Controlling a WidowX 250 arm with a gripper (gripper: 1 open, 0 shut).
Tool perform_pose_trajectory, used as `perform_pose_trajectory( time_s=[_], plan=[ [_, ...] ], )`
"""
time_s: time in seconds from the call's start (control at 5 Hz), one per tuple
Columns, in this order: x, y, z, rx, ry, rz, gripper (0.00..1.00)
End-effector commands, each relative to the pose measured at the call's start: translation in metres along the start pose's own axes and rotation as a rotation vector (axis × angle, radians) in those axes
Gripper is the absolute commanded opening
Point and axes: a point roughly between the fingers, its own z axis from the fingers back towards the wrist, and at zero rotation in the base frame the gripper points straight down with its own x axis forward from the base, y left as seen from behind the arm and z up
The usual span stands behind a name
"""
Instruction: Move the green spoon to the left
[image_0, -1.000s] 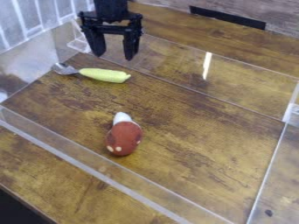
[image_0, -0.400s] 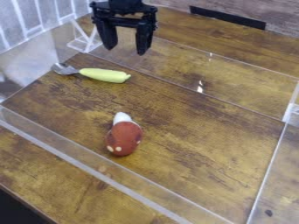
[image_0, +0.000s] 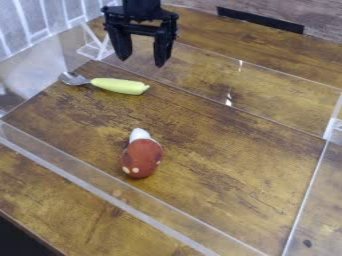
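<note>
The green spoon (image_0: 111, 85) lies flat on the wooden table near the left side, its yellow-green handle pointing right and its small silver head (image_0: 74, 78) to the left. My gripper (image_0: 139, 52) hangs above and behind the spoon, a little to its right, pointing down. Its two dark fingers stand apart with nothing between them. It does not touch the spoon.
A red-brown rounded object with a white tip (image_0: 140, 154) lies in the middle of the table. Clear plastic walls (image_0: 80, 150) fence the work area in front and at the left. White slats (image_0: 38, 20) stand at the back left.
The gripper has shifted slightly to the right and up in the picture since the earliest frame. The spoon and the red-brown object have not moved.
</note>
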Motion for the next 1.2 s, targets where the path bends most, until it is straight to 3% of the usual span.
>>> perform_pose_trajectory(
  time_s=[0.0,0.6,0.8,1.0],
  plan=[
    [0.002,-0.004,0.033,0.010,-0.102,-0.009,1.00],
    [0.004,0.008,0.051,0.030,-0.123,-0.037,1.00],
    [0.004,0.003,0.050,0.046,-0.132,0.005,1.00],
    [0.010,0.004,0.050,0.032,-0.119,-0.056,1.00]
  ],
)
